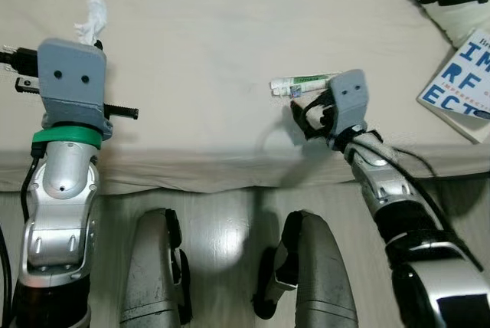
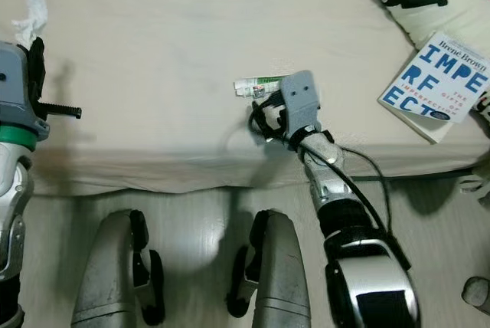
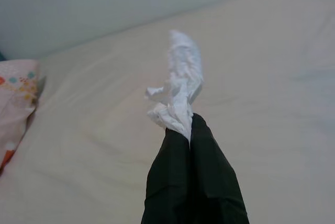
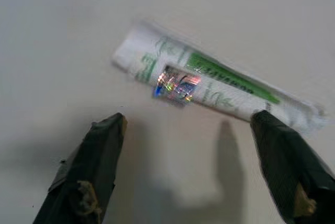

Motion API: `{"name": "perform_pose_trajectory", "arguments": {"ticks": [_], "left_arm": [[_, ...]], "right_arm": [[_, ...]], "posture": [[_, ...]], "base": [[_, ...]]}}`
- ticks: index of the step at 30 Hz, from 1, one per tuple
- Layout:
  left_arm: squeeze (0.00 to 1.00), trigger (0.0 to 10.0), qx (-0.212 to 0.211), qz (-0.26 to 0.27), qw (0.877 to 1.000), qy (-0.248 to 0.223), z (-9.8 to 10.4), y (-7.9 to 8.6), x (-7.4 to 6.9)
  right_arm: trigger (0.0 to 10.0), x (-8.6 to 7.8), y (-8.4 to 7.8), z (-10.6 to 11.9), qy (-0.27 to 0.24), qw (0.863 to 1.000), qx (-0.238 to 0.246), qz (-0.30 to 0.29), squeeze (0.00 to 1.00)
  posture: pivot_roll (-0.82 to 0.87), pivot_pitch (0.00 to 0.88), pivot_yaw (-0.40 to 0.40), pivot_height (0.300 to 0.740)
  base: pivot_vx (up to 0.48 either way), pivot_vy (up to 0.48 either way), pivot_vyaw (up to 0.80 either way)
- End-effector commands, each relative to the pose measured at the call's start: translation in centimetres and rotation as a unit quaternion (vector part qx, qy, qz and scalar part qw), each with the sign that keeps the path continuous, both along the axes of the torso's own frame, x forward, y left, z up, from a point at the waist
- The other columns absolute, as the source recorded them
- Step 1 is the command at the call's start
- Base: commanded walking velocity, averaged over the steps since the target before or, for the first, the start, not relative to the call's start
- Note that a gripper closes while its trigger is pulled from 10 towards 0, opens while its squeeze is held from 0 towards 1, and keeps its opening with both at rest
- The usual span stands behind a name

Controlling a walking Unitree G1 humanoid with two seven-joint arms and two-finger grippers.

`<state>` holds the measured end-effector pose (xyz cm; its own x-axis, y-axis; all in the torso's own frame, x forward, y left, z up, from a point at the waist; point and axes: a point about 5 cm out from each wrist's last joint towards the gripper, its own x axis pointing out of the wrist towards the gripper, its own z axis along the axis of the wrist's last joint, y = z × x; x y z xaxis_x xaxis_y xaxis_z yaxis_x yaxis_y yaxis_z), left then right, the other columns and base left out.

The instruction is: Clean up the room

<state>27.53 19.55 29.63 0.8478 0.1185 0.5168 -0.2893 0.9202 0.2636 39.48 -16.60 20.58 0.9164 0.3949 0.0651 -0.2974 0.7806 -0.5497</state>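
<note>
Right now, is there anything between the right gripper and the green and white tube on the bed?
Nothing visible. The right gripper hovers with open jaws just short of the tube, with bare bed sheet between. The book lies off to the side, and the left gripper holds a tissue.

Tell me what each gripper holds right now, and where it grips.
Left gripper pinches the crumpled white tissue by its lower end. Right gripper holds nothing, open beside the green-and-white tube.

Right gripper hovers at the tube on the bed.
</note>
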Motion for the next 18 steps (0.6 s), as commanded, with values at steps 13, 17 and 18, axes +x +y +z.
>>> {"name": "perform_pose_trajectory", "arguments": {"ticks": [13, 17, 18], "left_arm": [[0.0, 10.0, -0.001, -0.023, 0.998, 0.058, -0.1, -0.6, -1.4], [0.0, 10.0, -0.001, -0.025, 0.998, 0.061, 0.0, -0.6, -1.4], [0.0, 10.0, 0.0, -0.027, 0.997, 0.066, 0.1, -0.6, -1.4]], "right_arm": [[10.0, 0.6, -1.6, -1.5, -0.086, 0.909, -0.406, -0.044, 0.0], [10.0, 0.7, -1.7, -1.3, -0.102, 0.901, -0.417, -0.06, 0.0], [10.0, 0.8, -2.1, -1.3, -0.115, 0.888, -0.438, -0.081, 0.0]], "posture": [[0.28, 0.57, -0.025, 0.58], [0.29, 0.572, -0.018, 0.58], [0.29, 0.581, -0.006, 0.58]], "base": [[0.0, 0.0, 0.0], [0.0, 0.0, 0.0], [0.0, 0.0, 0.0]]}}
